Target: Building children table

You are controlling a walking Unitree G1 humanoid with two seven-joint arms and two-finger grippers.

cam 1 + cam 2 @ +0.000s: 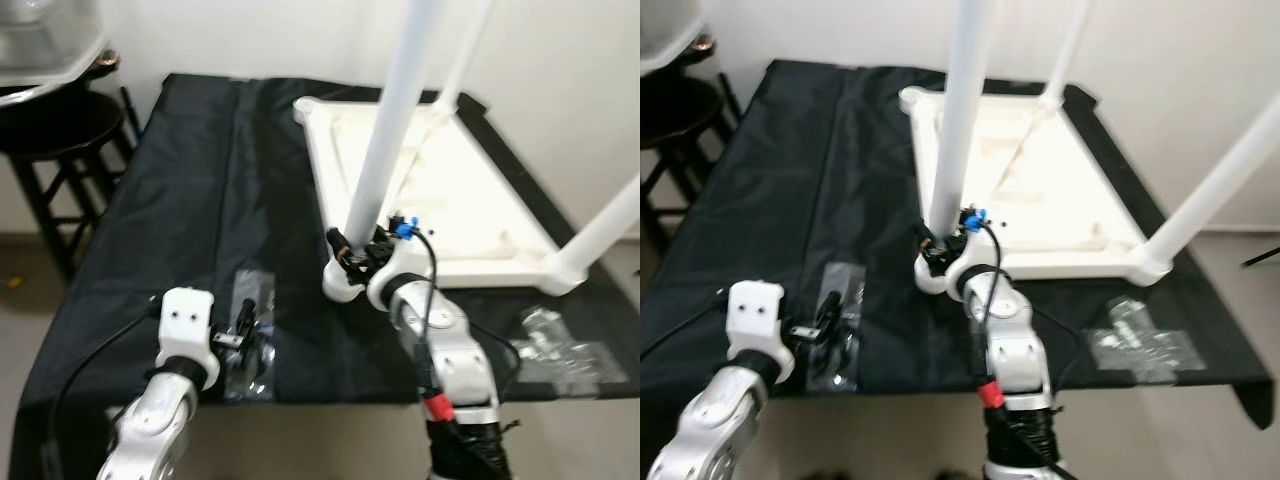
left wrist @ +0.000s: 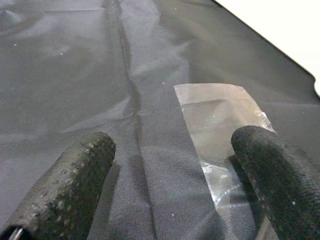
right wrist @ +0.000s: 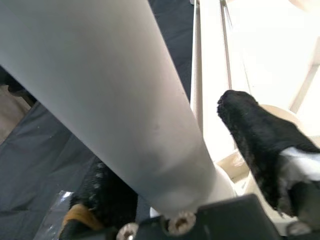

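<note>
A white children's table (image 1: 480, 268) lies upside down on a black cloth (image 1: 200, 190), its legs pointing up. My right gripper (image 1: 358, 250) is at the base of the near-left leg (image 1: 385, 140), open around it. In the right wrist view the leg (image 3: 115, 100) runs between the two black fingers (image 3: 255, 140). My left gripper (image 1: 245, 335) hovers low over the cloth near the front edge, open with nothing in it. Its fingers (image 2: 65, 190) straddle the edge of a clear plastic bag (image 2: 215, 120) lying flat on the cloth.
Another leg (image 1: 610, 230) rises at the table's near-right corner and a third (image 1: 465, 50) at the back. Crumpled clear plastic (image 1: 560, 345) lies on the cloth at front right. A black stool (image 1: 60, 140) stands to the left of the cloth.
</note>
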